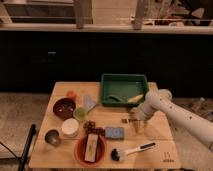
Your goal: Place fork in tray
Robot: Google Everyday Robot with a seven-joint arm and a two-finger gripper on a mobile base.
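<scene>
The tray [141, 80] is a deep dark-green bin at the back right of the wooden table, with a yellowish object [122, 98] lying inside it. My gripper [136, 123] points down at the table just in front of the tray's front right corner. A small dark brownish piece, which looks like the fork [125, 120], lies on the table right beside the gripper on its left. I cannot tell whether the gripper touches it.
A blue sponge [114, 132] lies left of the gripper, and a white-handled brush [132, 150] lies nearer the front. An orange plate [80, 154] holds a pale bar. At the left are a dark red bowl [64, 107], a white cup [70, 127], a green cup [80, 114] and a metal cup [52, 137].
</scene>
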